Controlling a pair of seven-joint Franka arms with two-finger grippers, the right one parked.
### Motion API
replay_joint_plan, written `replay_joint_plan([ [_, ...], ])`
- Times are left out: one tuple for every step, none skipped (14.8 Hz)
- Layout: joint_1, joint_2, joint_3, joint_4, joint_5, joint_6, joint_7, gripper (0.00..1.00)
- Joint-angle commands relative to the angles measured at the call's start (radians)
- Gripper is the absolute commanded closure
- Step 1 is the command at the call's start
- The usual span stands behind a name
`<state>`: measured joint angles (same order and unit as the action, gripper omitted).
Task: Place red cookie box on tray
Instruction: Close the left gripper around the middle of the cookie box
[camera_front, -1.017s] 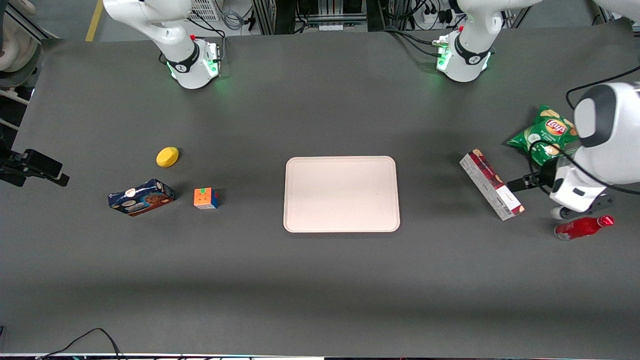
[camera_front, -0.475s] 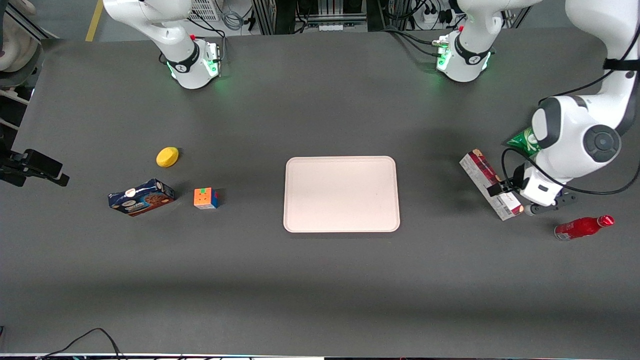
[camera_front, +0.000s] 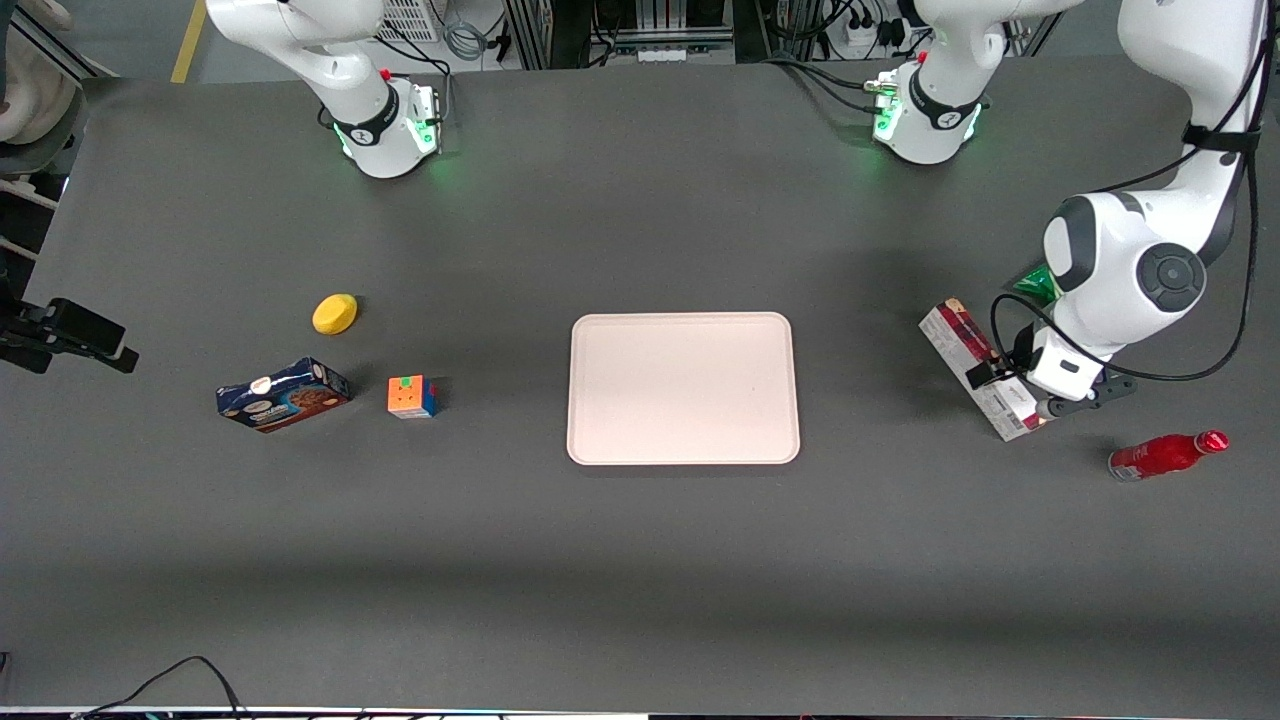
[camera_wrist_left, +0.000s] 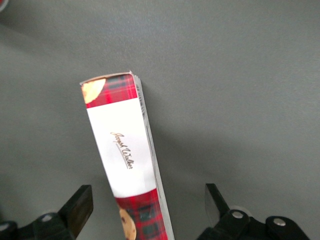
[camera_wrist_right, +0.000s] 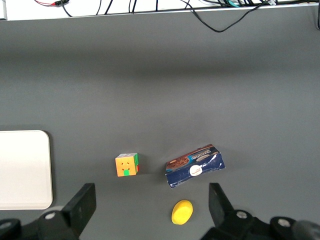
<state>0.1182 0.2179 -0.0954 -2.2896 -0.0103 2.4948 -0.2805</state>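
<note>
My gripper (camera_wrist_left: 145, 210) hangs over the red cookie box (camera_front: 982, 369), jaws spread wide on either side of its narrow width, gripping nothing, lined up for a pinch across it. The box lies flat toward the working arm's end; bare table separates it from the tray (camera_front: 683, 388).

White left arm (camera_front: 1120, 280), grey joints, black gripper (camera_wrist_left: 147, 210)

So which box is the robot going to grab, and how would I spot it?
Start at the big pale tray mid-table, then look toward the working arm's end. There the open gripper hangs over the red cookie box, one of its fingers on each side. It is long, narrow and red plaid with a white label, unlike the round red bottle nearby.
</note>
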Motion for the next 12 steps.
replay_joint_plan([
  [0.001,0.029,0.0,-0.04,0.001,0.087,-0.049,0.0],
  [0.001,0.038,0.0,-0.044,0.001,0.099,-0.049,0.0],
  [0.001,0.044,0.0,-0.044,0.001,0.108,-0.049,0.01],
  [0.001,0.052,0.0,-0.045,0.001,0.119,-0.049,0.05],
  [0.0,0.052,0.0,-0.048,0.001,0.122,-0.049,0.13],
  [-0.002,0.052,0.002,-0.048,0.001,0.122,-0.051,0.26],
  [-0.002,0.052,0.002,-0.048,0.001,0.121,-0.051,0.45],
  [-0.003,0.051,0.002,-0.048,0.001,0.113,-0.051,0.64],
  [-0.008,0.048,0.0,-0.047,0.001,0.104,-0.051,0.82],
  [-0.009,0.047,0.002,-0.047,0.001,0.102,-0.048,0.94],
  [-0.009,0.047,0.002,-0.045,0.003,0.104,-0.045,0.98],
  [-0.011,0.046,0.002,-0.045,0.003,0.101,-0.042,1.0],
])
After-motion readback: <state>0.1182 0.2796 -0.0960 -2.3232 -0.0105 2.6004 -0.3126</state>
